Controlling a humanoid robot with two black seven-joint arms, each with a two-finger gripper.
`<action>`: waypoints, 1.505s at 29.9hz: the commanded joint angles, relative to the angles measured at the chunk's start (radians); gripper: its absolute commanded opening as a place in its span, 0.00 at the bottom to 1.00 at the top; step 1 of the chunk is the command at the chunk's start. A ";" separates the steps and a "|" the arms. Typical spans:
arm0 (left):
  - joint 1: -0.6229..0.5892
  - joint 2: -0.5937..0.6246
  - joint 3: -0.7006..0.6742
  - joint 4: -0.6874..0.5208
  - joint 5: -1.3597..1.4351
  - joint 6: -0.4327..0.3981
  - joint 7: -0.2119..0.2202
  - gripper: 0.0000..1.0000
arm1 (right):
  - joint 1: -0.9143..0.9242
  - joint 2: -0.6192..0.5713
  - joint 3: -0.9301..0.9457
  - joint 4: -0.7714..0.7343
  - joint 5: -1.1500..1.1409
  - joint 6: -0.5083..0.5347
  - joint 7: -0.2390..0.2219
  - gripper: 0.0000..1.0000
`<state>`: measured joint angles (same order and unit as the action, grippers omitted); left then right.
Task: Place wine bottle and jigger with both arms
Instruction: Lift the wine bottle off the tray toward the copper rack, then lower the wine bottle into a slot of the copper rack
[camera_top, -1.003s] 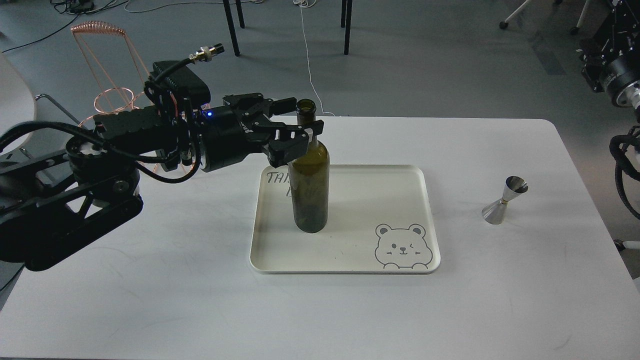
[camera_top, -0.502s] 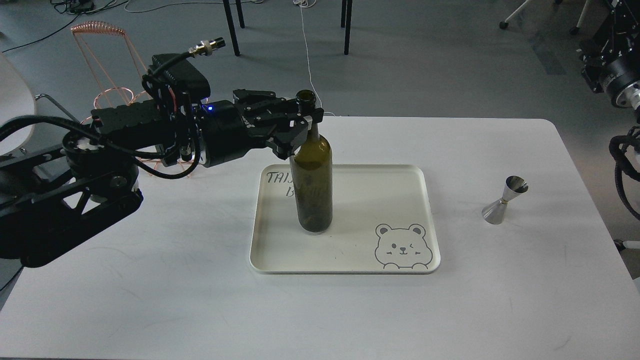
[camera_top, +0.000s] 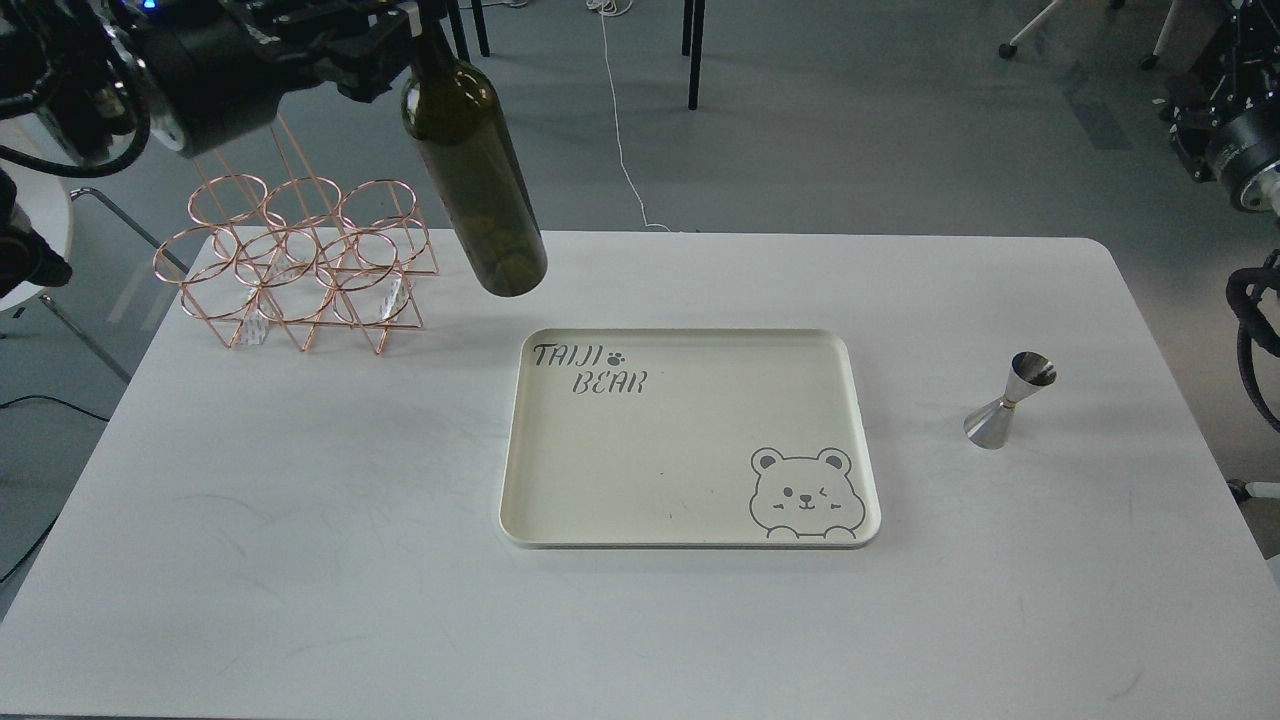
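Grey floor with loose cables and dark chair legs lay behind a white table (camera_top: 300, 560) that filled most of the head view. On the middle of the table sat a cream tray (camera_top: 690, 440) with rounded corners, printed with the words "TAIJI BEAR" near its far left corner and a drawn bear face near its near right corner; nothing stood in it. To the right of the tray, well apart from it, the jigger (camera_top: 1010, 400) stood on the table on one of its cones, leaning a little, with its open top cup facing up. At the far left part of the table stood a copper wire rack (camera_top: 300, 265) made of several rings. The wine bottle (camera_top: 470, 160) hung in the air over the far edge of the table, between the rack and the tray, tilted so that its neck pointed up and to the left and its base pointed down toward the table, touching nothing below. The left gripper (camera_top: 395, 35) was at the top left of the view and was clenched on the bottle's neck, though the top edge cut off part of it. Parts of the right arm (camera_top: 1240, 160) showed at the right edge, with its gripper partly in view at the top right corner.
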<state>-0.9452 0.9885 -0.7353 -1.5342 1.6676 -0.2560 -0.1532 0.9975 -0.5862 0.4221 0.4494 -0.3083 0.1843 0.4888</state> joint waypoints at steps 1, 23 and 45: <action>-0.010 0.050 0.001 0.103 0.007 0.001 -0.051 0.08 | 0.012 0.005 0.000 0.000 0.000 0.000 -0.009 0.96; -0.030 0.006 0.051 0.309 0.001 0.015 -0.042 0.08 | 0.020 0.008 -0.006 0.000 0.000 0.004 -0.021 0.96; -0.030 -0.031 0.097 0.309 0.003 0.060 -0.019 0.08 | 0.017 0.011 0.000 0.000 0.000 0.003 -0.021 0.96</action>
<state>-0.9747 0.9577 -0.6637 -1.2256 1.6731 -0.1982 -0.1692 1.0139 -0.5768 0.4216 0.4495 -0.3083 0.1870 0.4678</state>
